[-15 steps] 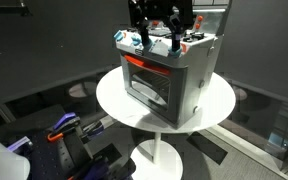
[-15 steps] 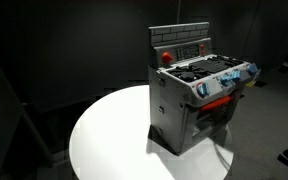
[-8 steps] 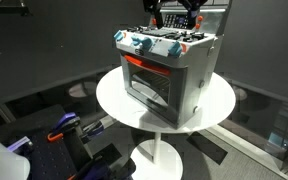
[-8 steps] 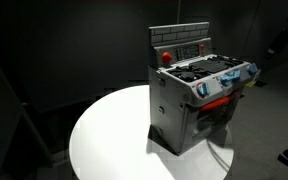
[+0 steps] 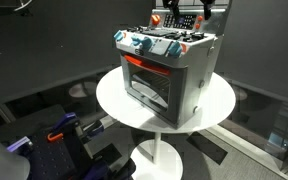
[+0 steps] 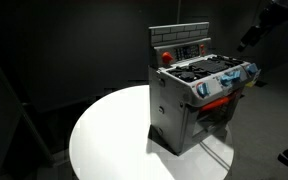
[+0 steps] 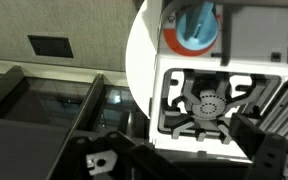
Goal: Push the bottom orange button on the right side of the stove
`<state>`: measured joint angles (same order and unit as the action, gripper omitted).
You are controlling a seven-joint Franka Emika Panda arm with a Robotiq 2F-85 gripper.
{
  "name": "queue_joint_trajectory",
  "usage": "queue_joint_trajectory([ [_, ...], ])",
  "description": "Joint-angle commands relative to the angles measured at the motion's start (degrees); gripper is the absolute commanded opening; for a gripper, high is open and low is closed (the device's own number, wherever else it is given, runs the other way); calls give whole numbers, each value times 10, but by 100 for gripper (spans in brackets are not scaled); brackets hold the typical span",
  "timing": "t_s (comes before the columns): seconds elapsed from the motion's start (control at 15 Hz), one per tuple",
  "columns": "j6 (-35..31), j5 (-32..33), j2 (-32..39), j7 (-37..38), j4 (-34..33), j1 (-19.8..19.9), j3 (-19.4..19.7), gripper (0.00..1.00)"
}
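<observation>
The toy stove [image 5: 169, 70] is a grey box with a dark oven door, an orange-red strip and teal knobs. It stands on a round white table [image 5: 114, 100] in both exterior views [image 6: 199, 95]. A red round button [image 6: 166, 57] sits on its upright back panel. My gripper [image 5: 181, 12] hangs above the stove's back, clear of it, its fingers apart and empty. It shows at the top right in an exterior view [image 6: 250, 38]. The wrist view looks down on a burner grate [image 7: 206, 103] and a teal knob on an orange base [image 7: 196, 25]; my fingers [image 7: 184, 152] are dark shapes below.
The table [image 6: 114, 140] has bare white surface around the stove. The floor around is dark, with blue and black gear [image 5: 59, 135] low beside the table's pedestal [image 5: 164, 155]. A dark curtain backs the scene.
My gripper has risen from just over the stove's top to well above it, near the frame's upper edge. The stove has not moved.
</observation>
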<state>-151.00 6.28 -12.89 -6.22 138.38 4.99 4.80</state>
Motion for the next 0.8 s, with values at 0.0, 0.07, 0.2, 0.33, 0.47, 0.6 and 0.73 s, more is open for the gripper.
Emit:
queue_joint_trajectory([
  [0.0, -29, 19, 67, 36, -61, 6, -10, 100],
  [0.07, -36, 19, 82, 41, -75, 6, -11, 100],
  [0.2, -46, 24, 110, 55, -101, 5, -10, 100],
  [0.33, -50, 28, 133, 66, -125, 3, -8, 100],
  [0.47, -52, 31, 156, 76, -146, 0, -6, 100],
  [0.6, -50, 26, 175, 77, -166, -4, -5, 100],
  [0.73, -46, 21, 192, 80, -183, -8, -5, 100],
])
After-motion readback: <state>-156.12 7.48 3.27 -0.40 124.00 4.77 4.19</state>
